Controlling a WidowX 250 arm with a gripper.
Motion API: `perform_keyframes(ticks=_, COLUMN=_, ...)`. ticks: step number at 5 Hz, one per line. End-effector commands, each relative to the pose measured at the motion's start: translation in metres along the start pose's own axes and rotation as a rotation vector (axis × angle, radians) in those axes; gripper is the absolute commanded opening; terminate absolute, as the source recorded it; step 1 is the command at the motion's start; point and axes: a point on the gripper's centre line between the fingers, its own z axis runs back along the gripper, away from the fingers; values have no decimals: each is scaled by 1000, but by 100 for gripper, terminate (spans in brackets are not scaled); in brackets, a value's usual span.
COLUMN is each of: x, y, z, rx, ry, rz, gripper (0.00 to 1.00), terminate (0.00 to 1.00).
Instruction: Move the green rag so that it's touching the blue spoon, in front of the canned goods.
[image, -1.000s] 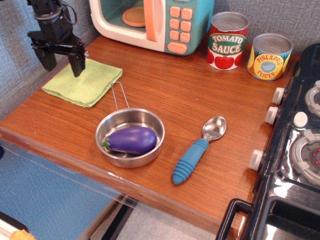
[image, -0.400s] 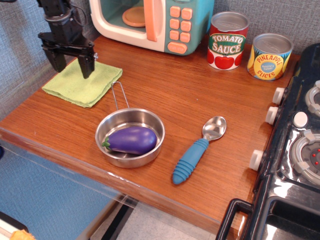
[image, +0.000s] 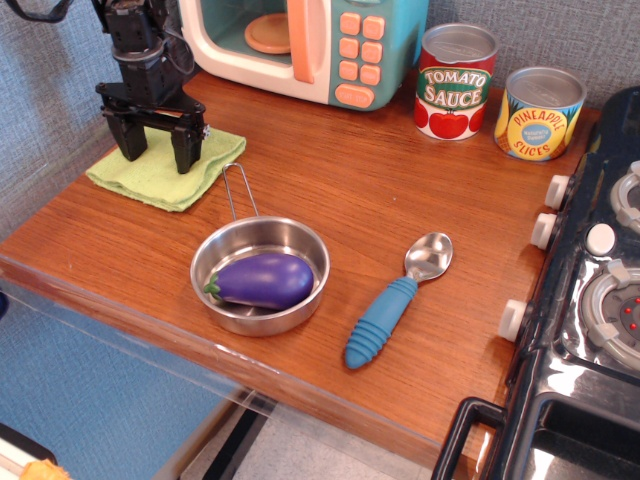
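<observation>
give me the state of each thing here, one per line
gripper: open, fingers down on the green rag
green rag: folded flat, not yet moved
blue spoon: lying flat, bowl up
steel pan: upright, holds eggplant
tomato sauce can: upright
pineapple slices can: upright
toy microwave: door closed

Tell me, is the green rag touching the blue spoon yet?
Apart. The only camera view shows the green rag at the table's far left under the open gripper, while the blue spoon lies well to the right, past the steel pan.
</observation>
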Motion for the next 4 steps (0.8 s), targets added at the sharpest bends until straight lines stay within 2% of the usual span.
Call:
perform_keyframes(ticks=1, x=2, y=-8, z=-20, rx=-9, ry=53, rz=-3, gripper=100, terminate=0)
perform_keyframes(ticks=2, x=13, y=-39, z=-15, rx=-88, ry=32, rz=-3, gripper=100, terminate=0)
perform_keyframes(ticks=4, x=26, y=-139, z=-9, rx=-174, ry=33, rz=-88, gripper=100, terminate=0)
